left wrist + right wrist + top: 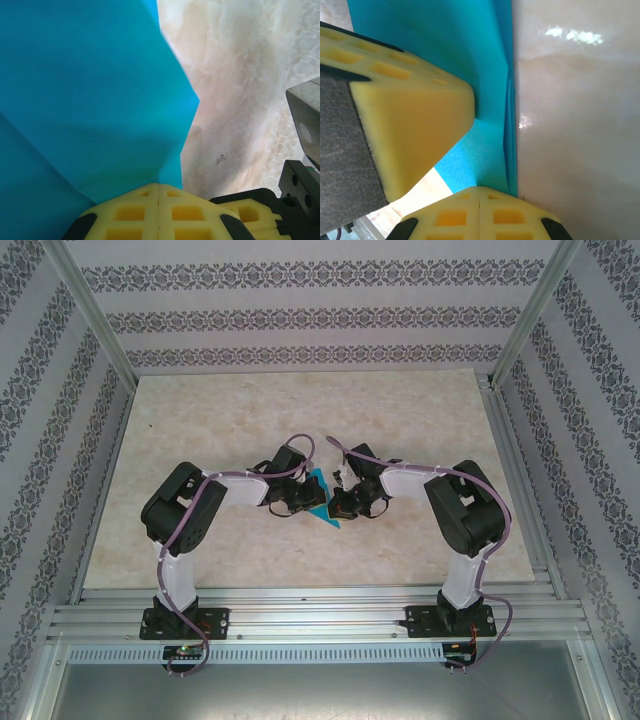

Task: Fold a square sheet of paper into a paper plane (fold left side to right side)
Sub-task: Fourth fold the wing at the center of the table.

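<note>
The square sheet of paper [322, 492] is cyan-blue, creased and partly folded, and it stands up off the marble table between my two grippers. In the left wrist view the paper [90, 100] spreads up and left from the seam of my left gripper [159, 192], whose yellow pads are shut on its lower edge. In the right wrist view a doubled edge of the paper [485, 75] runs down into my right gripper [479, 195], also shut on it. The left gripper's yellow finger [415, 115] lies against the paper there. From above, the left gripper [303, 502] and right gripper [343, 502] nearly touch.
The pale marble tabletop [200, 420] spreads out on all sides of the grippers. Aluminium rails [300, 615] run along the near edge by the arm bases, and patterned walls [300, 320] enclose the back and sides. The right gripper's black body [300, 150] sits close in the left wrist view.
</note>
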You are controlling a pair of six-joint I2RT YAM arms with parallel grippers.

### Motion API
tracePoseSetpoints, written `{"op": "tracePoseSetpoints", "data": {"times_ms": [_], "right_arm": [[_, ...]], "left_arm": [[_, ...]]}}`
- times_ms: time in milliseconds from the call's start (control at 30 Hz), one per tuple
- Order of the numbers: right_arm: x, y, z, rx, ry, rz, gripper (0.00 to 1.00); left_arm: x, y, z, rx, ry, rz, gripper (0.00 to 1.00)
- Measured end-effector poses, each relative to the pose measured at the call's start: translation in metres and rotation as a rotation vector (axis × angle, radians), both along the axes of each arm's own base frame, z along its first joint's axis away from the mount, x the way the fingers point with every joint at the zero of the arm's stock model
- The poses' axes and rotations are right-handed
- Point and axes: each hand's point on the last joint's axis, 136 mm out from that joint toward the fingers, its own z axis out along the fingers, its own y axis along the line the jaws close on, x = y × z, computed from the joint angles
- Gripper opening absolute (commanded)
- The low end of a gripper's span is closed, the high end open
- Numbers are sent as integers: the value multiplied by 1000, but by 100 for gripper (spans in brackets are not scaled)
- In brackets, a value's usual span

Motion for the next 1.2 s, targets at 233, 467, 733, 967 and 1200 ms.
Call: {"op": "tracePoseSetpoints", "data": {"times_ms": [233,467,733,967,1200], "right_arm": [[0,-1,0,-21,-3,1,0],[-1,0,-1,-47,-16,6,0],[-1,0,-1,-58,-23,7,0],[-1,-1,-1,-61,-28,7,0],[0,-1,-1,-63,-40,4,0]], "left_arm": [[2,2,-3,33,-38,-6,8],[3,3,-3,57,-89,-43,10],[19,18,-2,77,-125,-33,11],[53,47,-1,113,-160,31,12],[73,48,0,124,-171,20,12]]}}
